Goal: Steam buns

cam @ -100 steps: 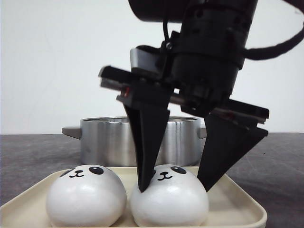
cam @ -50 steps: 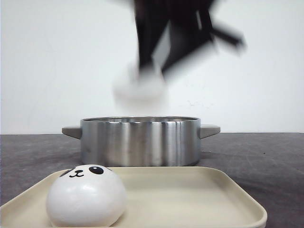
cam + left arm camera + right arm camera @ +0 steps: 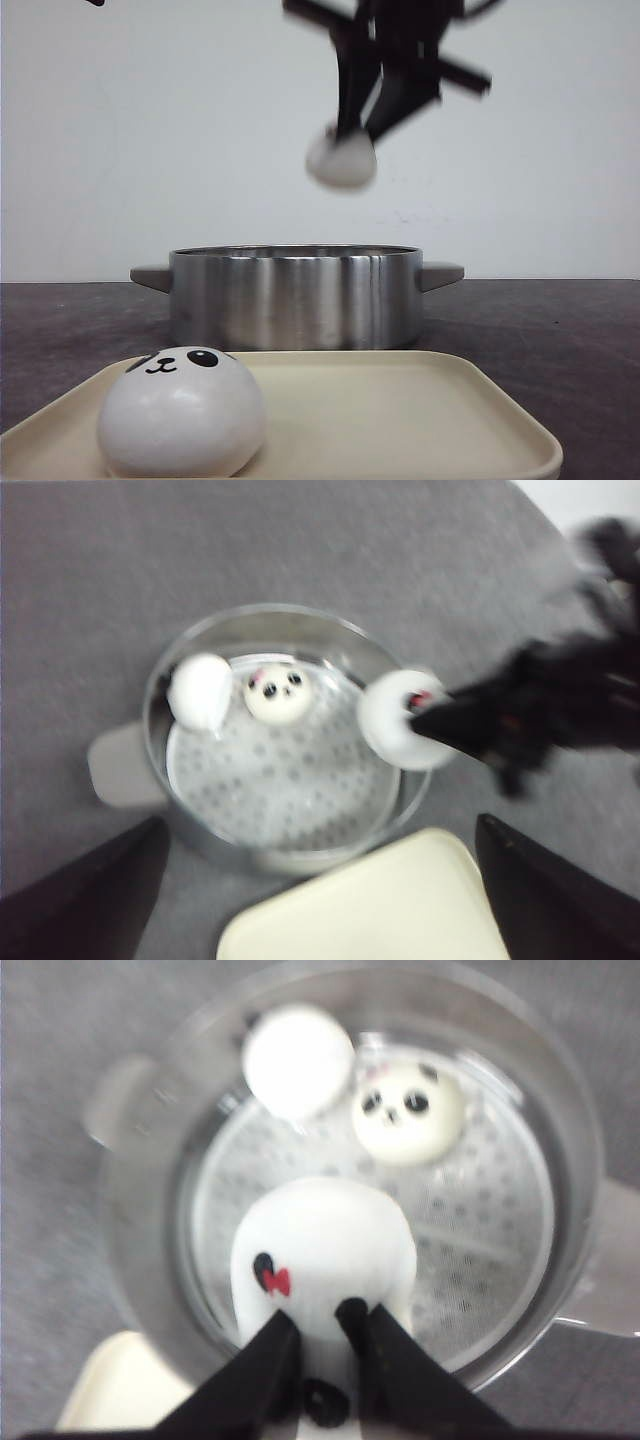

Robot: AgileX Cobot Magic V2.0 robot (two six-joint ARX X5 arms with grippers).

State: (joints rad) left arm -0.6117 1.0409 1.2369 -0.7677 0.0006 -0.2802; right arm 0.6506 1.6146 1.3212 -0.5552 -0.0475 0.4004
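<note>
A glossy white panda-faced bun point(image 3: 325, 1260), judged soft and slippery, is pinched at its sides by the nearly closed right end effector point(image 3: 322, 1355) above the round steel steamer pot point(image 3: 293, 295).

Two buns point(image 3: 250, 690) in the pot point(image 3: 295, 297) (behind the tray point(image 3: 400, 420)); one bun point(image 3: 182, 412) on the tray.
</note>
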